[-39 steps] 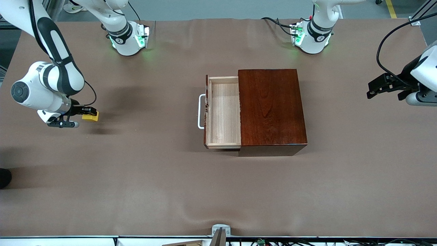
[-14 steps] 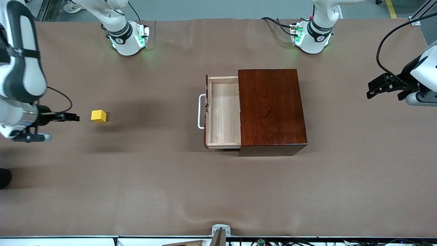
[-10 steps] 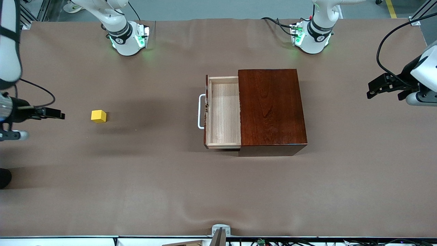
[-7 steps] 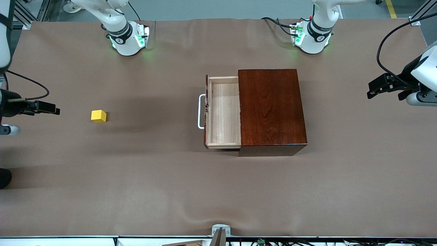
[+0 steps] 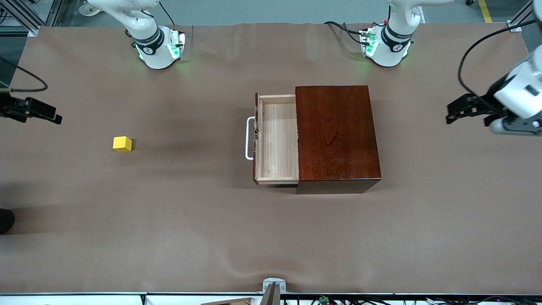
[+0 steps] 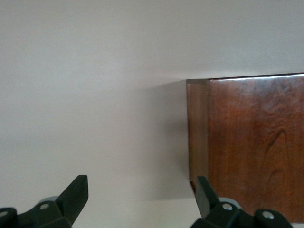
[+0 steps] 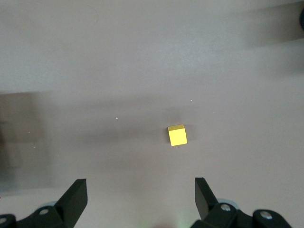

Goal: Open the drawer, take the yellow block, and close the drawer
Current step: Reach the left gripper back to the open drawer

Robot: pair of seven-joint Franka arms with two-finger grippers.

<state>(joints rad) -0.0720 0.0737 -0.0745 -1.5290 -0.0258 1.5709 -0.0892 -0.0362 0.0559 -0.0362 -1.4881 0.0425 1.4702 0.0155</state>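
The drawer (image 5: pixel 277 140) stands pulled out of the reddish-brown wooden box (image 5: pixel 336 133), its plywood tray empty and its white handle (image 5: pixel 248 138) toward the right arm's end of the table. The yellow block (image 5: pixel 122 144) lies alone on the table toward that end; it also shows in the right wrist view (image 7: pixel 177 135). My right gripper (image 5: pixel 53 116) is open and empty, up in the air at the table's edge near the block. My left gripper (image 5: pixel 455 113) is open and empty over the table at the left arm's end, with the box's corner (image 6: pixel 247 142) in its wrist view.
The two arm bases (image 5: pixel 159 44) (image 5: pixel 385 42) stand along the edge farthest from the front camera. The brown table cover (image 5: pixel 190 220) has slight wrinkles near the front edge.
My right gripper let go of the yellow block on the table, then drew back and rose toward the table's edge. My left gripper shifted slightly toward the box.
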